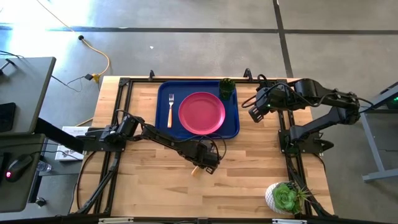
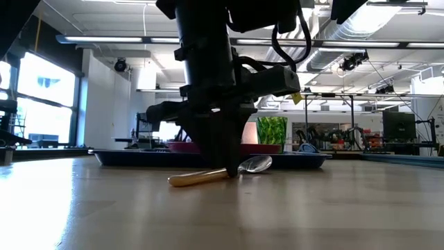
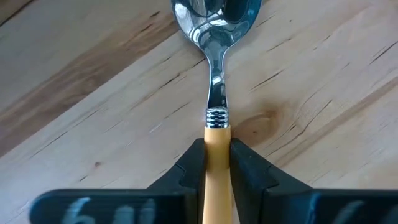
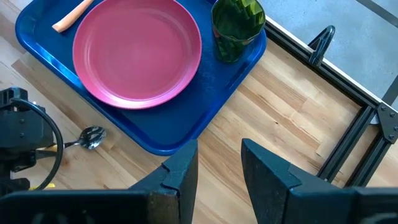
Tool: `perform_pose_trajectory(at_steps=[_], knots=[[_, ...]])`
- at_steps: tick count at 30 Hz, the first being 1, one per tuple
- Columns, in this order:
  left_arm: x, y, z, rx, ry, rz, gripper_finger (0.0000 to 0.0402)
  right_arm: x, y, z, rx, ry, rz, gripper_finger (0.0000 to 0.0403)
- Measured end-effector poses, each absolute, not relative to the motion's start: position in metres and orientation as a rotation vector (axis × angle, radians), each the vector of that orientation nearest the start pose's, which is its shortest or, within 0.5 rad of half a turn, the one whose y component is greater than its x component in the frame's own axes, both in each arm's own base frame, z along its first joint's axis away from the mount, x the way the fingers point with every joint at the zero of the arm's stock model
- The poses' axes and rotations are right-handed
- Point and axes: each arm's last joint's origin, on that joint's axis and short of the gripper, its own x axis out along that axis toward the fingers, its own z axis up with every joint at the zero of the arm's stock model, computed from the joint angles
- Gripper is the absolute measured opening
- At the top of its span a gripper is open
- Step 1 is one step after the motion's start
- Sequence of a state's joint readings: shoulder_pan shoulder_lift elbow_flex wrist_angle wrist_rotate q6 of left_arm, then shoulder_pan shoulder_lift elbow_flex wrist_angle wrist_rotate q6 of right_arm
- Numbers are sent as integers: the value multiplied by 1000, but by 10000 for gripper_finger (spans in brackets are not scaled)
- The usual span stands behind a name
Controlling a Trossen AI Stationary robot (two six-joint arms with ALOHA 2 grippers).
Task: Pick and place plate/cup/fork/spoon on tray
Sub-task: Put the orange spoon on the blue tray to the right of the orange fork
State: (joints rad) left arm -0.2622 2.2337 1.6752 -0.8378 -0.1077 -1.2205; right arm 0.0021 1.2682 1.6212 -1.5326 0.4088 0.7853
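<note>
The dark blue tray lies at the table's far middle. On it lie the pink-red plate, the fork left of the plate, and the green cup standing in the far right corner. The spoon lies on the wood in front of the tray. My left gripper stands over it, shut on its orange handle. My right gripper is open and empty, in the air just right of the tray. My left gripper pinches the spoon's orange handle between its two fingers, just behind the ribbed metal collar. The fingers come from above, pointing down, one on each long side of the handle. The spoon lies flat on the table, bowl toward the tray.
A white pot with a green succulent stands at the table's near right corner. Black frame rails run along the table's sides. Bare wood lies in front of the tray and at the near left.
</note>
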Motion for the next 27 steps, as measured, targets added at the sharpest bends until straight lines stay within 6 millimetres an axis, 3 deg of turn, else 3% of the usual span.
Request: perform_pose_trajectory(at_steps=[16, 27], knots=[[428, -119, 145, -785, 1228, 636, 40, 186, -11, 409, 444, 943, -781, 114], [426, -119, 168, -820, 1193, 598, 39, 186, -11, 409, 444, 943, -781, 114]])
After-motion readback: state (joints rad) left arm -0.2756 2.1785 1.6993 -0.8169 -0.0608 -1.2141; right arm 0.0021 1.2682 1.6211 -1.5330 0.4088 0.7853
